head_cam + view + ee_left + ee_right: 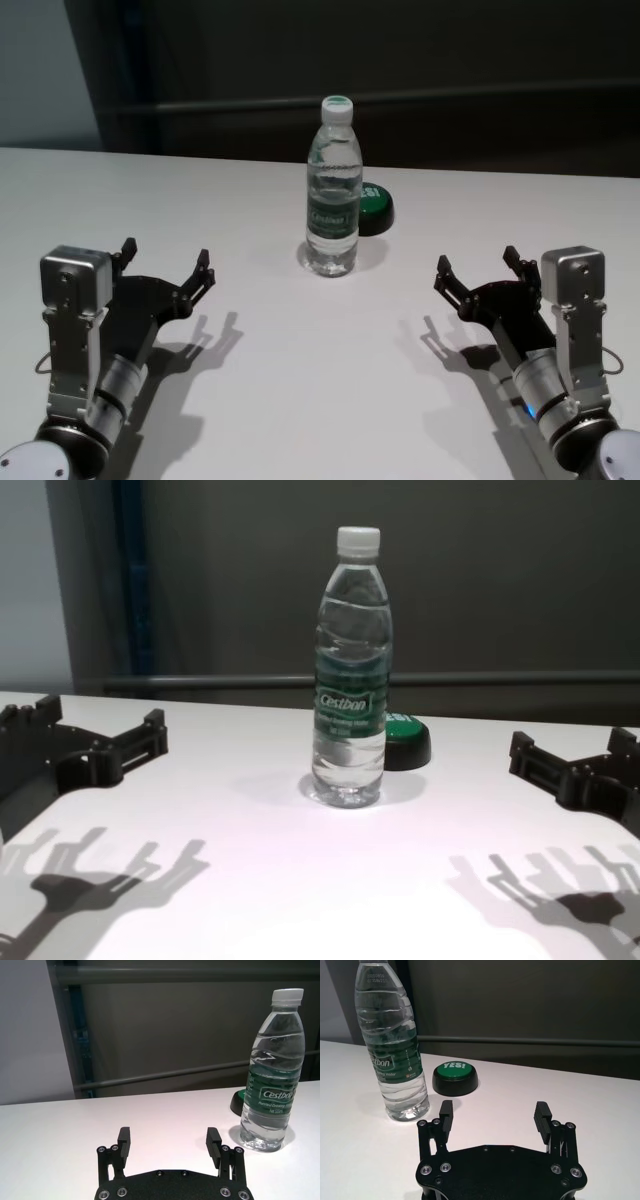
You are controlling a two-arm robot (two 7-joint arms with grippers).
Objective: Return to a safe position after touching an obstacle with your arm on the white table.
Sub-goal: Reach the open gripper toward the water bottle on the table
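Note:
The obstacle, a clear water bottle (333,190) with a white cap and a dark green label, stands upright in the middle of the white table (320,390). It also shows in the chest view (351,680) and both wrist views (272,1075) (390,1050). My left gripper (166,255) hovers open over the table's near left, well apart from the bottle, holding nothing (168,1135). On the near right my right gripper (476,260) is likewise open and empty (495,1107). Neither arm touches the bottle.
A low black button with a green top (377,205) sits just behind and to the right of the bottle (455,1077). A dark wall with a horizontal rail runs behind the table's far edge.

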